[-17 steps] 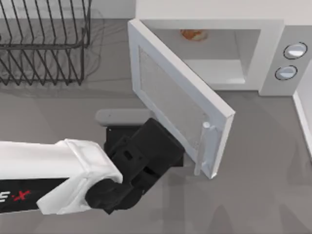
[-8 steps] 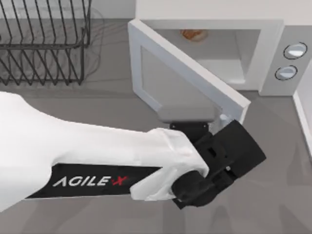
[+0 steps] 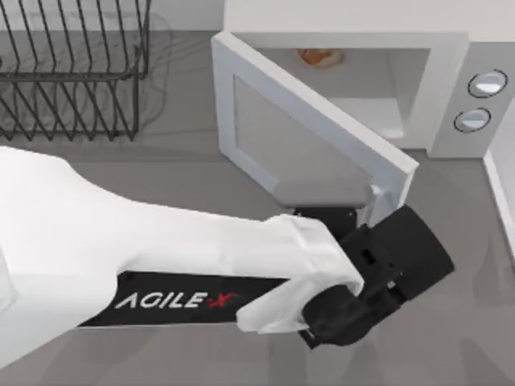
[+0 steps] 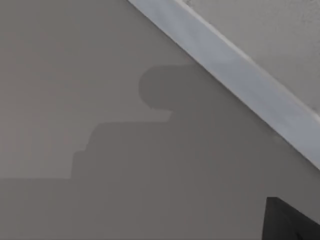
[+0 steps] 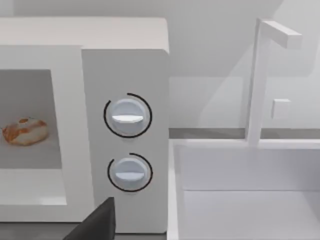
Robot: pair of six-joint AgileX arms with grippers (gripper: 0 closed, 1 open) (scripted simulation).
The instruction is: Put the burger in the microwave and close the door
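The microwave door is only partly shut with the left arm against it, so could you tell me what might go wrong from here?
The left gripper sits right at the door's free edge, so it might slide off past the handle and leave the door ajar. A hard push could also shake the microwave and shift the burger inside.

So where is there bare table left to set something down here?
Bare patches: between the dish rack and the door, and right of the left gripper below the microwave. Crowded: the left arm covers the near-left table, and the door's free edge.
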